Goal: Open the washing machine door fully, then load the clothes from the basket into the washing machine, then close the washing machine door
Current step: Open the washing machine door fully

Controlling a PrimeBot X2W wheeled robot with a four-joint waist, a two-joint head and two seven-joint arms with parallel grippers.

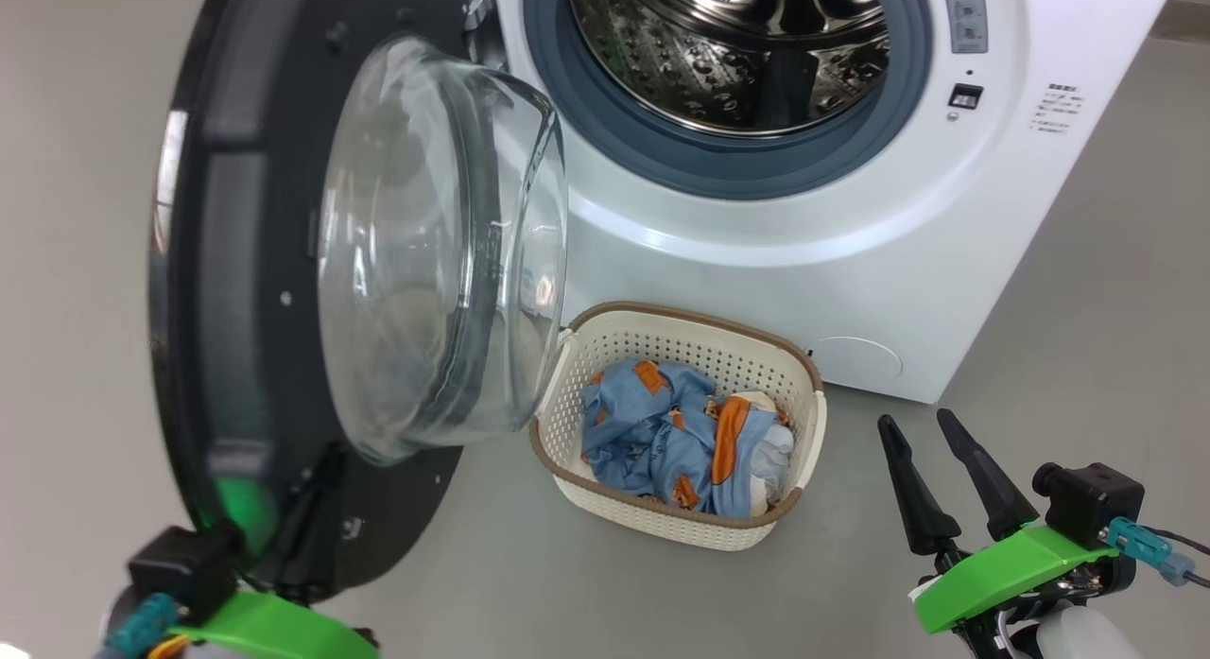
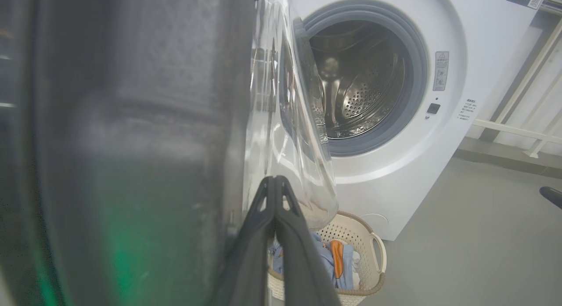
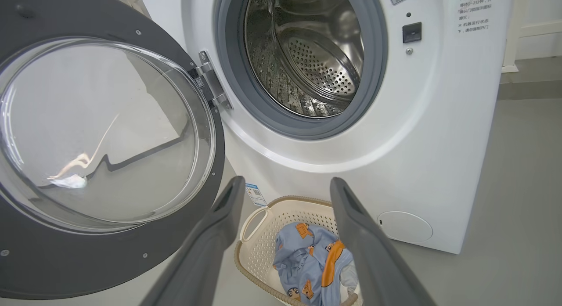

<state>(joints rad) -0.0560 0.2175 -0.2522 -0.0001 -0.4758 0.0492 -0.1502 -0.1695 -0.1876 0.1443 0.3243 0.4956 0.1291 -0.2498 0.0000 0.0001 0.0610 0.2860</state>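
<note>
Left pincer [image 2: 274,183] nearest, fingers pressed together, nothing held, just beside the inner face of the washing machine door [image 1: 246,262], low down; contact unclear. Door swung wide: stiff glossy black ring, bulging clear glass bowl [image 1: 435,252]. Right pincer [image 1: 919,421] fingers apart, empty, near the basket [image 1: 681,314] on the floor before the washing machine [image 1: 851,262]. The clothes [image 1: 662,432] sit crumpled inside the basket: soft, light, floppy, probably best pinched at a raised fold mid-heap. Basket is perforated plastic, likely slides. Steel drum [image 1: 737,54] empty.
</note>
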